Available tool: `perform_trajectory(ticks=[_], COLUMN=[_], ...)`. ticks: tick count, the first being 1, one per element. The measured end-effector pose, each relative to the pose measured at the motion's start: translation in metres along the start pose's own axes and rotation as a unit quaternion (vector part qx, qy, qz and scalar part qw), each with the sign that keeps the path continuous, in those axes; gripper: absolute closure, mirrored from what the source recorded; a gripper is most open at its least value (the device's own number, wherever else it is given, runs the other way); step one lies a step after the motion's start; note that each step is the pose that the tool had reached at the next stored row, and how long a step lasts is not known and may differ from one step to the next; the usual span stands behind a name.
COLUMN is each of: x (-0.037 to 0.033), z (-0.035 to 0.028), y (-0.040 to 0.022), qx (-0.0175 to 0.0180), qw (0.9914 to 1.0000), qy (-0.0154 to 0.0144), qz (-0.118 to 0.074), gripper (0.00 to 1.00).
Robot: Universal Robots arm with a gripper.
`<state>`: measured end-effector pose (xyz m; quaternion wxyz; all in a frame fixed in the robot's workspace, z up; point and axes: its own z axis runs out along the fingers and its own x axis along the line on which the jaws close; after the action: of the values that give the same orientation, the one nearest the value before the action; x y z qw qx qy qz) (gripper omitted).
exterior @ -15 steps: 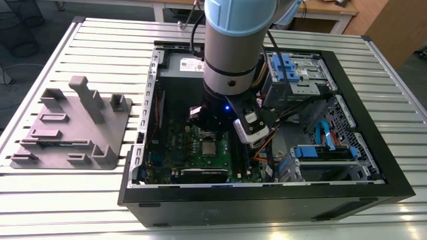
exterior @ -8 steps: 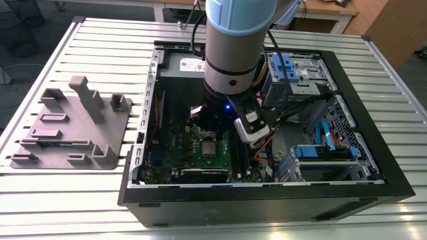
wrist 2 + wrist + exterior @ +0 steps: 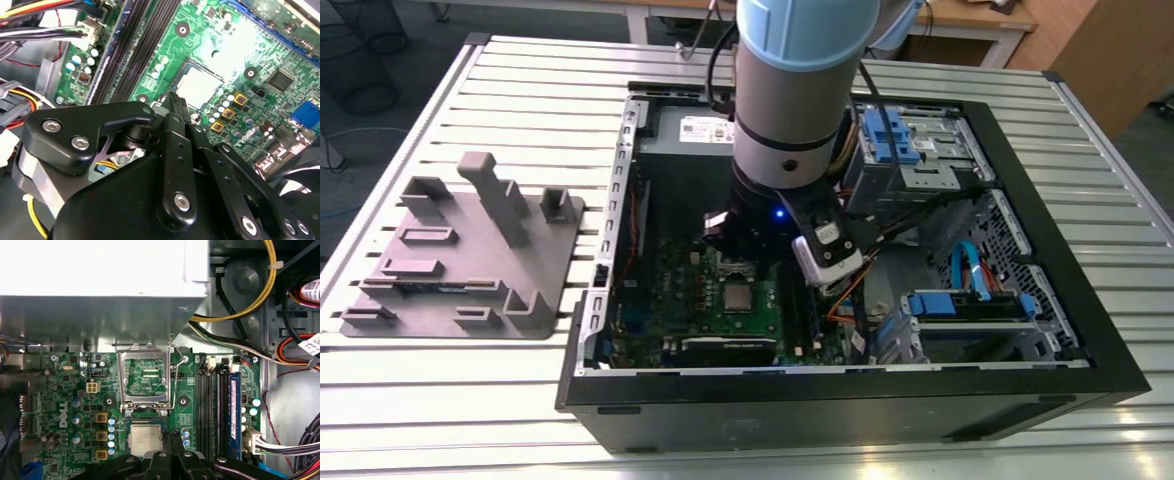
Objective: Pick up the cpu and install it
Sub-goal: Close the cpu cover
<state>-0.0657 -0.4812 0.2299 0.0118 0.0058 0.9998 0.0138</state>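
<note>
Silvery cpu [image 3: 145, 438] edge behind closed hand [image 3: 173, 433].

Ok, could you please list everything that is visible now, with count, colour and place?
cpu: one, silvery-grey, lying in its socket on the motherboard.
socket frame: one, silver, swung open beside the cpu.
motherboard: one, green, inside the case.
computer case: one, black, open, on the table.
cables: several, yellow, red, black, inside the case.
tray: one, grey, with posts, at the exterior view's left.
table: one, silver, slatted.
arm: one, grey and light blue, reaching into the case.
gripper: one, black, shut, tips near the cpu's edge.
</note>
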Motion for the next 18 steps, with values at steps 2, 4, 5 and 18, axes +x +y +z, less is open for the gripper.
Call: perform_trajectory(ticks=[2,4,5,18], x=[-0.0033,-0.0044,-0.0044,-0.0085], z=[0.0004,0.0004,0.0004,0.0006], y=[0.0001,0.0001,0.0001,0.0002], qx=[-0.0001,-0.0001,0.0,-0.0001], qw=[1.0,1.0,1.0,1.0], qy=[0.0,0.0,0.0001,0.0001], qz=[0.0,0.0,0.0,0.0], gripper=[0.89,0.89,0.89,0.89])
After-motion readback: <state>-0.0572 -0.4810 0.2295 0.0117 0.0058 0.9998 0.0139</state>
